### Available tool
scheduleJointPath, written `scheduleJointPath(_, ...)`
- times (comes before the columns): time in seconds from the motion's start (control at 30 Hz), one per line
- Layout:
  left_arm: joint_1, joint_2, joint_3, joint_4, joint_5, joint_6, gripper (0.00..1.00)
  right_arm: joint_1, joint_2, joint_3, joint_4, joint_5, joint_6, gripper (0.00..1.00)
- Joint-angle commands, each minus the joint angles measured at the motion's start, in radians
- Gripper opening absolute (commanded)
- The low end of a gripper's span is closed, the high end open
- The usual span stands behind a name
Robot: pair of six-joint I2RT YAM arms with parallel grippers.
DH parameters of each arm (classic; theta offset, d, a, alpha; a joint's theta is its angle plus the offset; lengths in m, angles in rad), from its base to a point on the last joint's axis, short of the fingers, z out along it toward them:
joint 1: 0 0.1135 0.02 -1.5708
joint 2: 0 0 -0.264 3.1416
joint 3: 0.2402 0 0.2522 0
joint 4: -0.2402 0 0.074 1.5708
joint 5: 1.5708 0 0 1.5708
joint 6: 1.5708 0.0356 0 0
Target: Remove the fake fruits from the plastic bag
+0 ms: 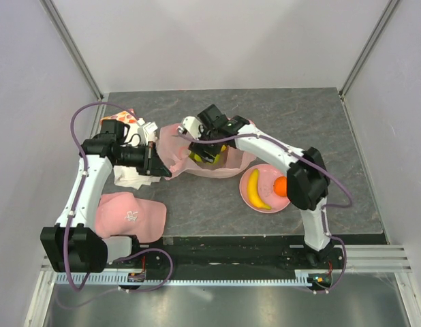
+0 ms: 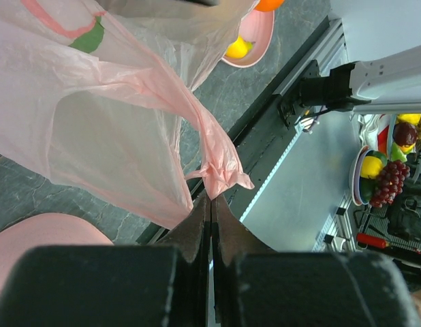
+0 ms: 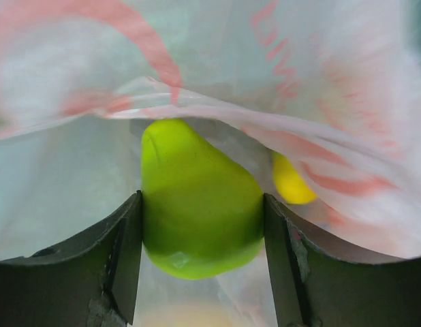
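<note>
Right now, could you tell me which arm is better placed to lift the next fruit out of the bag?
Right. The right gripper is inside the plastic bag with the green fruit between its jaws; the left gripper is shut on the bag's handle.

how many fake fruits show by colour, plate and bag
yellow: 2, glossy yellow plastic banana on the flat pink plate, smooth yellow fruit in the translucent pink plastic bag
orange: 1, round orange plastic fruit on the plate
green: 1, glossy green plastic fruit in the right gripper
total: 4
</note>
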Motion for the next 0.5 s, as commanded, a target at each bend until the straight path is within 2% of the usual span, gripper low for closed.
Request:
scheduleJointPath(0.0,-0.001,0.011,0.035,0.025,0.021,0.007,0.02,0.001,-0.227,-0.006,0.076,-0.083,0.018,0.34)
scheduleJointPath(0.2,-0.001,0.022,0.032,0.027,-0.001,0.027,0.02,-0.016,-0.407,-0.075,0.070,-0.116,0.055,0.33)
scheduleJointPath(0.3,-0.001,0.028,0.038,0.025,-0.010,0.028,0.02,-0.076,-0.514,-0.137,0.030,-0.136,0.064,0.32)
scheduleJointPath(0.47,-0.003,0.054,0.071,0.015,-0.034,0.042,0.01,-0.275,-0.674,-0.242,-0.110,-0.215,0.040,0.30)
